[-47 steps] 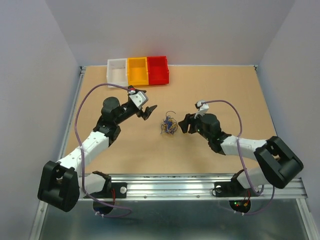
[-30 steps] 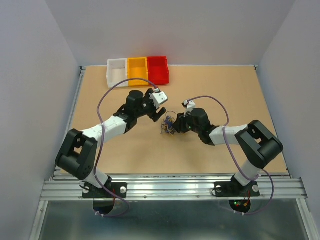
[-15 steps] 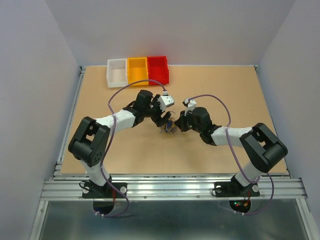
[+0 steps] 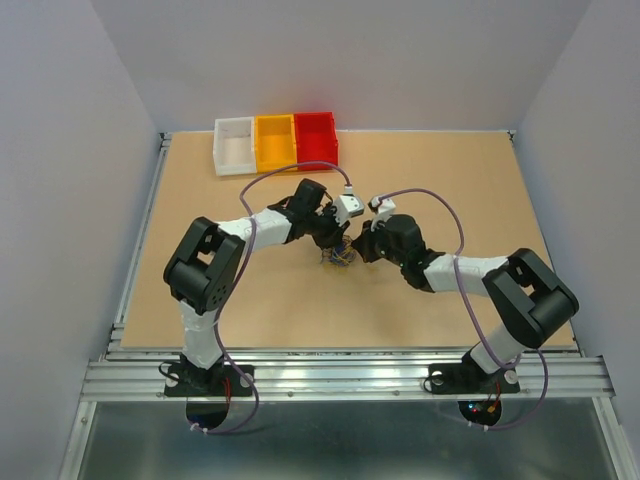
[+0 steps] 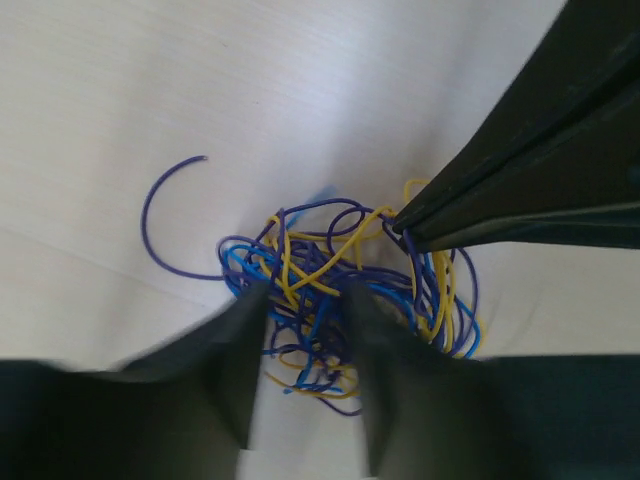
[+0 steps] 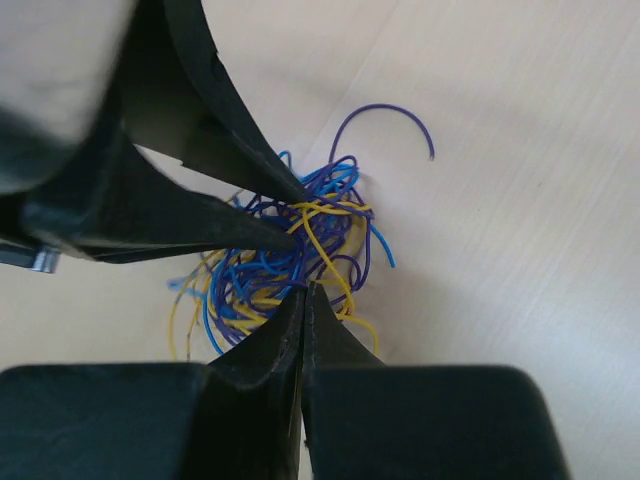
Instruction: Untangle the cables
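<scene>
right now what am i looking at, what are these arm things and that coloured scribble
Two white-and-black robot arms are bolted at the near edge of a tan board table. The wide picture looks down from above and behind them; the two close-ups come from a camera on each wrist. Between the arms lies a tangle of thin yellow, blue and purple wires. The left hand is open, its fingers straddling strands. The right hand is shut, its tip at the tangle's edge; whether it pinches a strand is unclear. Three plastic bins, white, orange and red, sit at the far edge.
</scene>
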`<action>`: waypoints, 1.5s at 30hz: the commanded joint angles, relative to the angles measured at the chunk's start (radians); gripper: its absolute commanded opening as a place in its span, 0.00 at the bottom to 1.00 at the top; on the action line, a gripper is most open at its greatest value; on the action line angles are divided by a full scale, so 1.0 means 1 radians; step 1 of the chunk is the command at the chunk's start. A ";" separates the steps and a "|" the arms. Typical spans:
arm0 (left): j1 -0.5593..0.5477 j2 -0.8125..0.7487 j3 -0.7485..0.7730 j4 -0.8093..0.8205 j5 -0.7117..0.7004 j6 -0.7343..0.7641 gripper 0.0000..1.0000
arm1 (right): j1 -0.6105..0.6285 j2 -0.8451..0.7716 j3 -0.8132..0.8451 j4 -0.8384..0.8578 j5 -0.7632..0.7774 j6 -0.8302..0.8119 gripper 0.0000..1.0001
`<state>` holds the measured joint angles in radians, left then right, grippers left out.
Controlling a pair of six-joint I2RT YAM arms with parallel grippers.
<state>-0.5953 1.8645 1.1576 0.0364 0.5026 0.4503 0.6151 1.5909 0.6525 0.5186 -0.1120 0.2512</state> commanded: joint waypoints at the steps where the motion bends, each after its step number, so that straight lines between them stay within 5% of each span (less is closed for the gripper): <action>1: -0.003 0.036 0.086 -0.087 0.004 -0.002 0.23 | -0.002 -0.066 -0.039 0.020 0.075 0.014 0.01; 2: -0.001 0.045 0.096 -0.101 0.004 0.001 0.01 | -0.002 -0.077 -0.045 0.020 0.084 0.017 0.00; 9: 0.029 -0.062 0.050 -0.041 -0.047 -0.038 0.00 | -0.003 -0.181 -0.091 -0.063 0.328 0.086 0.00; 13: 0.152 -0.188 -0.004 0.080 -0.056 -0.134 0.00 | -0.032 -0.272 -0.139 -0.109 0.541 0.140 0.00; 22: 0.373 -0.324 -0.110 0.283 0.009 -0.352 0.00 | -0.090 -0.614 -0.299 -0.149 0.700 0.241 0.01; 26: 0.356 -0.329 -0.110 0.272 0.071 -0.331 0.00 | -0.091 -0.701 -0.329 -0.146 0.615 0.200 0.01; 28: 0.329 -0.337 -0.116 0.264 0.111 -0.299 0.00 | -0.089 -0.718 -0.344 -0.111 0.466 0.139 0.24; 29: 0.315 -0.338 -0.118 0.260 0.125 -0.282 0.00 | -0.090 -0.724 -0.365 -0.047 0.398 0.117 0.56; 31: 0.248 -0.352 -0.125 0.226 0.134 -0.216 0.00 | -0.091 -0.718 -0.386 0.021 0.195 0.070 0.70; 37: 0.085 -0.375 -0.144 0.139 0.174 -0.087 0.00 | -0.089 -0.580 -0.364 0.170 -0.086 0.026 0.75; 45: 0.023 -0.372 -0.139 0.077 0.183 -0.013 0.00 | -0.087 -0.365 -0.312 0.348 -0.221 0.059 0.77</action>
<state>-0.5694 1.5528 1.0195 0.1246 0.6590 0.3840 0.5297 1.1744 0.2798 0.6975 -0.2241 0.3099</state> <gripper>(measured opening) 0.026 0.765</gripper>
